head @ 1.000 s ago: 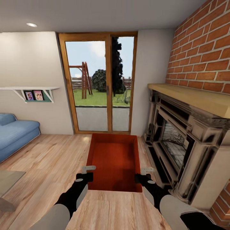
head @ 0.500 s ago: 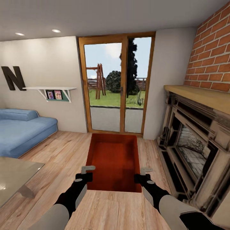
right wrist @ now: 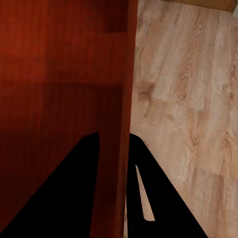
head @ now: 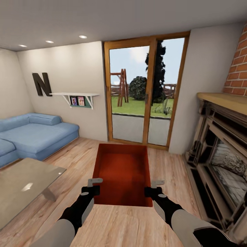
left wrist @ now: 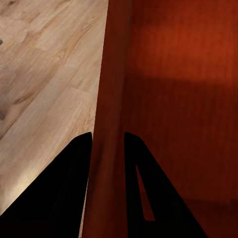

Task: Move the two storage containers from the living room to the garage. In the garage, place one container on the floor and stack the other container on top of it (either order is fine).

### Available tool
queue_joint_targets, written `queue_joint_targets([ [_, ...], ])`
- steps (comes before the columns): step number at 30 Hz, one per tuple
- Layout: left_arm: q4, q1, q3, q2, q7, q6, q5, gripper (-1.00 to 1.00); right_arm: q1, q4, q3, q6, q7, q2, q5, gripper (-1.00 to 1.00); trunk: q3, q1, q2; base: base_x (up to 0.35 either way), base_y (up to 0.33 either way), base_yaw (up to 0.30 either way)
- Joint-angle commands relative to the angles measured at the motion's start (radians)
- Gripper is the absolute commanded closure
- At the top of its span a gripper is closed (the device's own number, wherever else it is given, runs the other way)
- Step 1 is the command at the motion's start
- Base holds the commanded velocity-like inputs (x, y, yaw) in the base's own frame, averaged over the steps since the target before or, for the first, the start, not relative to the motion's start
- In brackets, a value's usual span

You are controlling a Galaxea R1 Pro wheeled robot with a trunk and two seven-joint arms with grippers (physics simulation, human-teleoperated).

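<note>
Across the last second the whole head view is sweeping leftward: the brick wall [head: 238,73] that covered the upper right is now shrinking to a sliver at the right edge, the glass doors [head: 145,91] are sitting right of centre, and the blue sofa [head: 32,133], the letter N [head: 42,84] on the wall, the small shelf [head: 75,97] and a glass table [head: 24,183] are now showing on the left side of the frame; this is the camera turning, since the storage container [head: 123,173] and both arms are keeping the same place in the lower middle of the picture. The container is being carried over the wood-plank floor [head: 72,161] of the living room, held between the two arms, its open top facing up. The left gripper [head: 92,185] is gripping the container's left wall and the right gripper [head: 153,187] is gripping its right wall. The head view is showing the room and the fireplace [head: 219,154] at the right edge, but not how the fingers are meeting the walls. The left wrist view is showing that: the left gripper [left wrist: 107,144] is closing on the thin orange-red wall [left wrist: 111,99], one dark finger on each side. The right wrist view is showing the right gripper [right wrist: 114,144] pinching the opposite wall [right wrist: 126,89] likewise, with plank floor [right wrist: 188,99] beyond it.
</note>
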State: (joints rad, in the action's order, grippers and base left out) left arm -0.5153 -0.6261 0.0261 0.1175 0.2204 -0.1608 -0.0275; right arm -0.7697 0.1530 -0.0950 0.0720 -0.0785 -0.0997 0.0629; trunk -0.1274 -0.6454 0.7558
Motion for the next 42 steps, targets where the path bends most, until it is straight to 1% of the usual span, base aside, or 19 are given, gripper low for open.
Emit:
queue_joint_targets([
  [1, 0.001, 0.0, 0.003, -0.007, 0.036, -0.008, 0.0, 1.0, -0.002, 0.002, 0.009, 0.042, -0.064, 0.003, 0.0, 1.0, -0.002, 0.0, 0.001, 0.0, 0.0, 0.3],
  [16, 0.004, 0.0, 0.003, -0.007, 0.036, -0.008, 0.0, 1.0, -0.002, 0.0, 0.009, 0.047, -0.064, 0.0, 0.0, 1.0, -0.002, 0.0, 0.001, 0.0, 0.0, 0.3],
  [26, 0.003, 0.0, 0.003, -0.007, 0.036, -0.008, 0.0, 1.0, -0.002, 0.0, 0.009, 0.048, -0.068, 0.0, 0.005, 1.0, -0.002, 0.0, 0.001, 0.0, 0.0, 0.096],
  [29, 0.003, 0.0, 0.003, -0.007, 0.036, -0.008, 0.0, 1.0, -0.002, 0.001, 0.009, 0.048, -0.08, -0.001, 0.0, 1.0, -0.002, 0.0, 0.001, 0.0, 0.0, 0.24],
  [36, 0.003, 0.0, 0.003, -0.007, 0.036, -0.008, 0.0, 1.0, -0.002, 0.0, 0.009, 0.048, -0.084, -0.002, -0.005, 1.0, -0.002, 0.0, 0.001, 0.0, 0.0, 0.268],
  [42, 0.003, 0.0, 0.002, -0.007, 0.036, -0.008, 0.0, 1.0, -0.002, 0.0, 0.009, 0.049, -0.085, -0.002, 0.005, 1.0, -0.002, 0.0, 0.001, 0.0, 0.0, 0.272],
])
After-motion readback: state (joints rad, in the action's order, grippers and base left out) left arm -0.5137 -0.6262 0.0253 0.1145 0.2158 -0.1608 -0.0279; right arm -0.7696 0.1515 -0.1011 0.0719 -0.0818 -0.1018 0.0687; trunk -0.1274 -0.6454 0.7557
